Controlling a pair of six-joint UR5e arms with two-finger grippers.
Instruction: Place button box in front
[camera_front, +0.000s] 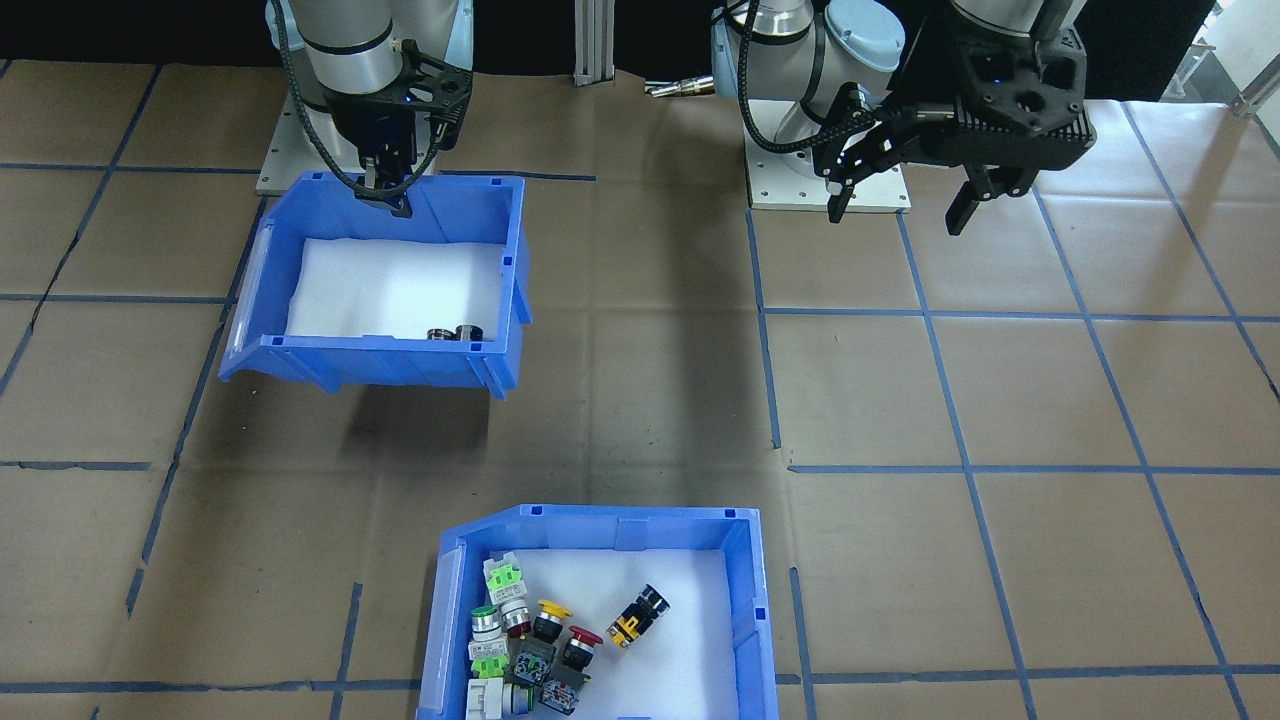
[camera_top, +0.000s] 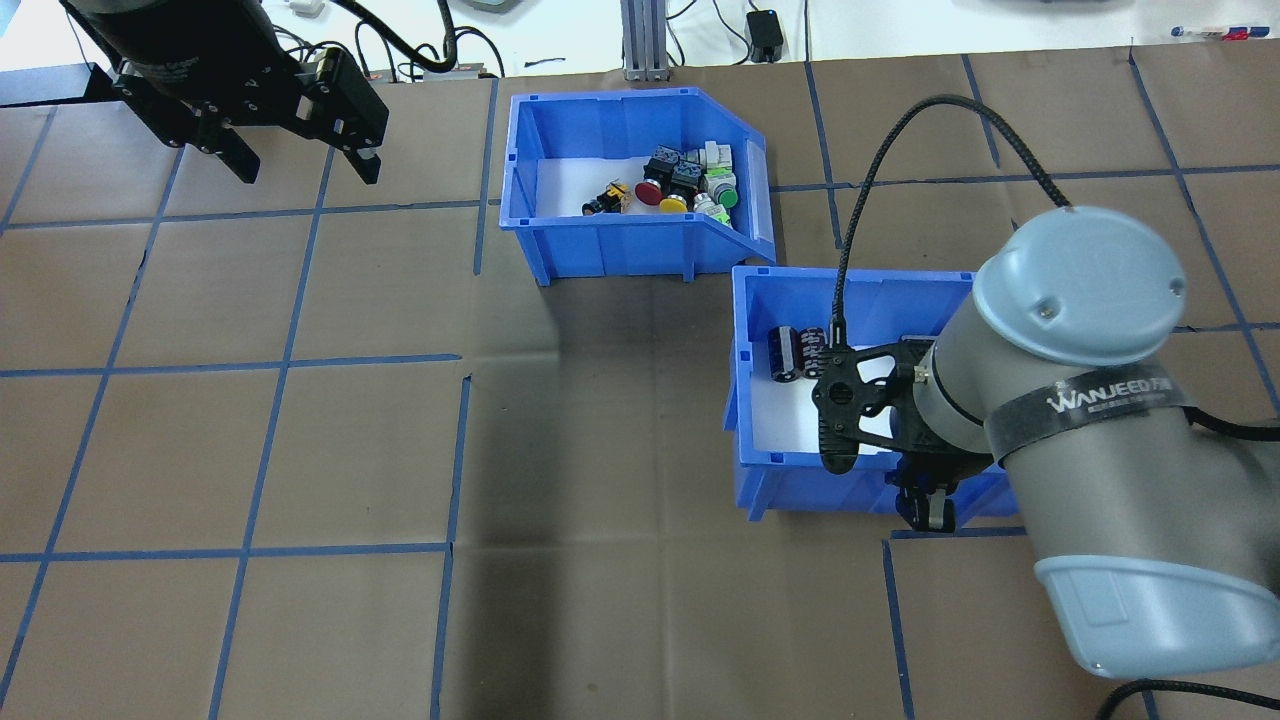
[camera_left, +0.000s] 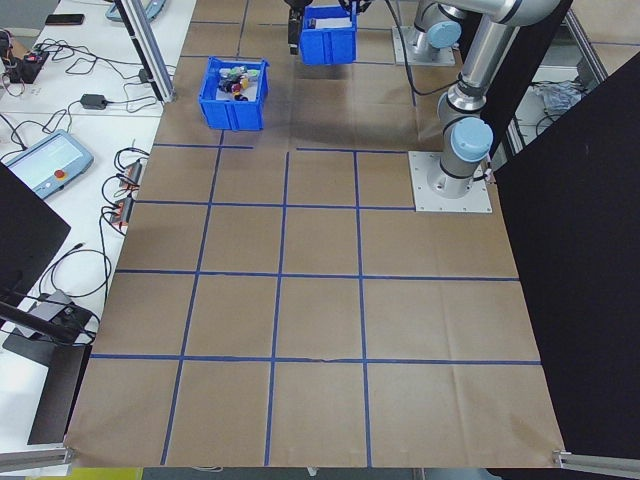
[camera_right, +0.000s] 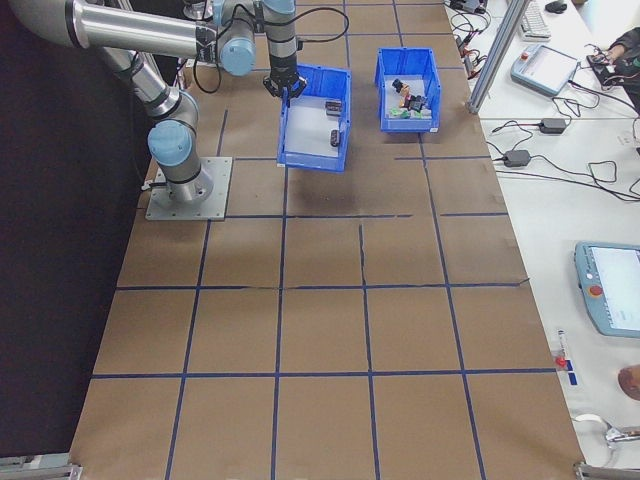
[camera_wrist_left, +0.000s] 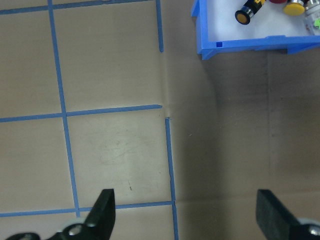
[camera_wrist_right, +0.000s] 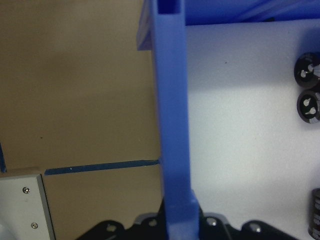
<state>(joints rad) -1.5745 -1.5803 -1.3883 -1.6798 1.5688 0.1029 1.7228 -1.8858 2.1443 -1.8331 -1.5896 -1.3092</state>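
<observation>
Blue plastic forms both bins on the brown paper-covered table (camera_top: 300, 450), which is marked with a grid of blue tape lines. The button box (camera_top: 634, 262) is set at the far side of the table from the robot, near the middle, and a cluster of green, red, yellow and black push-button switches (camera_top: 675, 187) is seen lying on its white foam liner. A second blue bin (camera_front: 385, 357), holding only a few black cylinders (camera_top: 796, 353), is found closer to the robot on its right side; in the front-facing view it appears tilted and raised, with a shadow cast on the paper beneath it. The right tool (camera_front: 388, 190) is clamped onto the robot-side wall of that second bin, the wall being seen between its fingers in the right wrist view. The left tool (camera_top: 303, 160) is held above bare table on the robot's left, well apart from both bins, with its fingers (camera_wrist_left: 103, 209) spread wide and nothing between them.
</observation>
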